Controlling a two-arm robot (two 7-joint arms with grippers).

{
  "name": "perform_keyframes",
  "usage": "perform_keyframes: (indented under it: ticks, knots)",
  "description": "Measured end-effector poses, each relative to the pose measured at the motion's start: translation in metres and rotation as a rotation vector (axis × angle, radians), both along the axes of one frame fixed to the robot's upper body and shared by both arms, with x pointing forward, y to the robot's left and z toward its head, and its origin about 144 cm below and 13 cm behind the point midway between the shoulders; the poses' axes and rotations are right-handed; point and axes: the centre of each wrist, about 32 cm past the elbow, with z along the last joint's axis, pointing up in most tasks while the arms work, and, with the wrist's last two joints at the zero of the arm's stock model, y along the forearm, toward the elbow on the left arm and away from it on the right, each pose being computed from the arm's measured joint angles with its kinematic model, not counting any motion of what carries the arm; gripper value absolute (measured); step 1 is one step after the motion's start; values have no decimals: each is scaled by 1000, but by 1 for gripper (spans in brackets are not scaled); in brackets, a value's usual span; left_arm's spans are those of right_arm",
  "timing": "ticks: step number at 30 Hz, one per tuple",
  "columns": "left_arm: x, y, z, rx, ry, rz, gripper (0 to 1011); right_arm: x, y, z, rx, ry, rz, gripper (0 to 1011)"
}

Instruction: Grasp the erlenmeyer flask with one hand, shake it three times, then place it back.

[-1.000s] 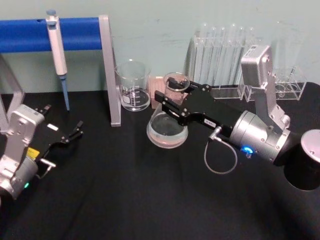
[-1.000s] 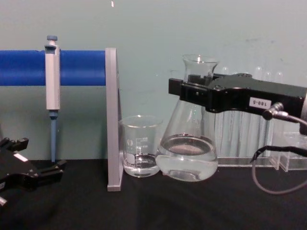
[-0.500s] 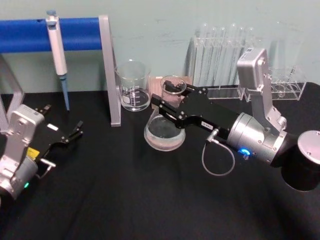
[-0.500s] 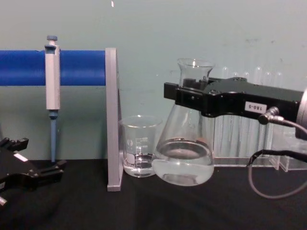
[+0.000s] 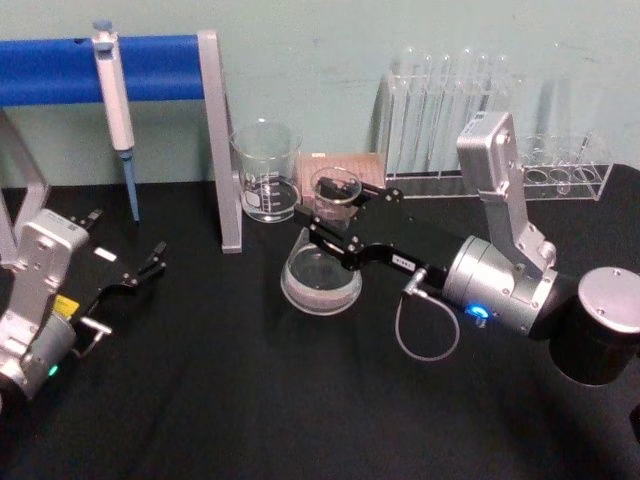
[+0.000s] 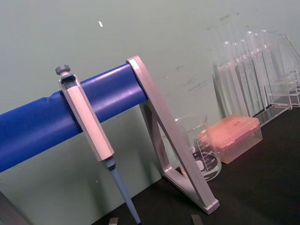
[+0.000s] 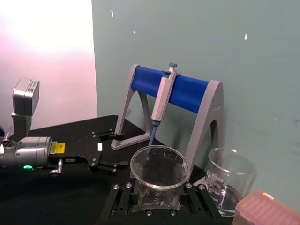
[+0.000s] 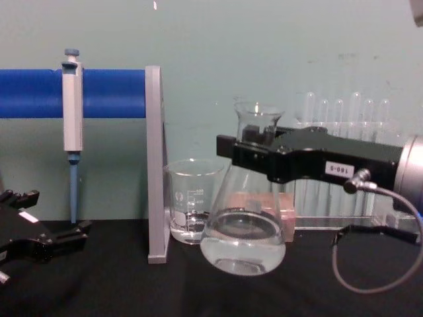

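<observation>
Head view puts your right gripper (image 5: 338, 205) clamped across the neck of the erlenmeyer flask (image 5: 320, 285). The flask is near the middle of the black table (image 5: 250, 400), with clear liquid pooled in its wide base. In the chest view the flask leans a little, and you cannot tell whether its base touches the table.

Close behind it, toward the wall, stands a glass beaker (image 5: 266, 172) with a little liquid. Just beside that is a pink box (image 5: 370, 162), partly hidden by the flask's rim and the gripper. To the flask's left rises the grey leg of a stand (image 5: 212, 140), whose blue bar (image 5: 60, 68) carries a pipette (image 5: 113, 85), tip down. Behind your right arm sit a tall rack (image 5: 440, 182) of test tubes (image 5: 445, 100) and a low rack (image 5: 565, 178).

Your left gripper (image 5: 150, 262) sits low at the left, well apart from the flask, fingers spread and holding nothing.

You have one flask, one beaker, one pipette, one pink box and two racks. The tubes overlap too much to count.
</observation>
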Motion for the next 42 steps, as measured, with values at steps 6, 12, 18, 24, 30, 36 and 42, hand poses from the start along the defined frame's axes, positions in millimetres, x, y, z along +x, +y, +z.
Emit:
perform_keyframes:
  ticks: [6, 12, 18, 24, 30, 36, 42]
  knots:
    - [0, 0, 0, 0, 0, 0, 1001, 1, 0, -9, -4, 10, 5, 449]
    - [0, 0, 0, 0, 0, 0, 1001, 2, 0, -17, -2, 15, 1, 449]
    - [0, 0, 0, 0, 0, 0, 1001, 3, -1, -24, 1, 24, 0, 449]
    - [0, 0, 0, 0, 0, 0, 1001, 3, -1, -32, 1, 34, -2, 449]
    - [0, 0, 0, 0, 0, 0, 1001, 4, -1, -40, -3, 39, -3, 449]
    - [0, 0, 0, 0, 0, 0, 1001, 5, -2, -47, -3, 43, -4, 449]
    - [0, 0, 0, 0, 0, 0, 1001, 5, -2, -52, -9, 48, -4, 449]
